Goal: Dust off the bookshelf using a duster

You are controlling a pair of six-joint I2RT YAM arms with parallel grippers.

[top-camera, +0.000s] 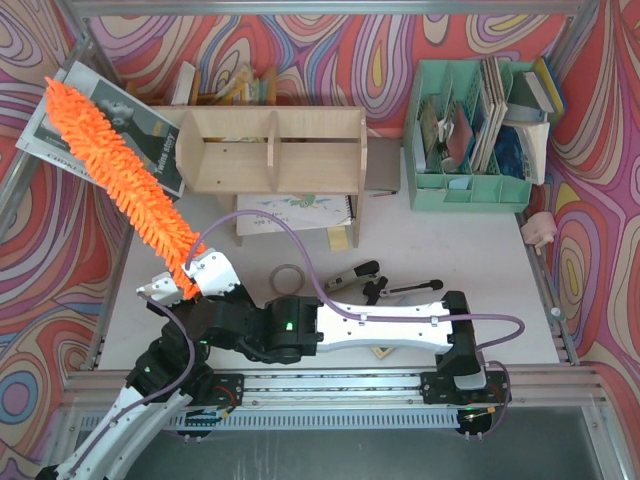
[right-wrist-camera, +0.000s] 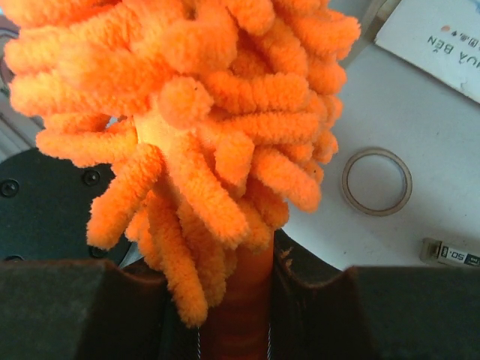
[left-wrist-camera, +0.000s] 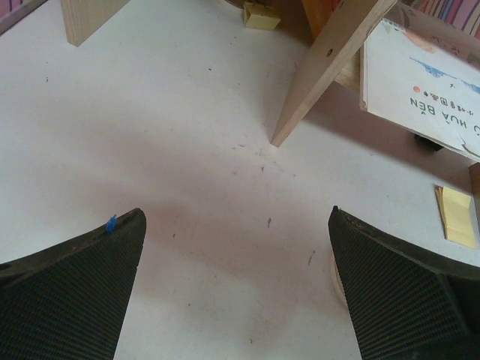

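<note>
The orange fluffy duster slants from the back-left corner down to my right gripper. That gripper is shut on the thin orange handle just below the shaggy head, which fills the right wrist view. The light plywood bookshelf stands at the back centre, a little to the right of the duster head and apart from it. Its slanted wooden panel shows in the left wrist view. My left gripper hangs open over bare white table, with nothing between its fingers.
A mint-green file organizer stands at the back right. A magazine lies under the duster head. A tape roll and a black stapler lie mid-table. A white book sits under the shelf, with a yellow note pad near it.
</note>
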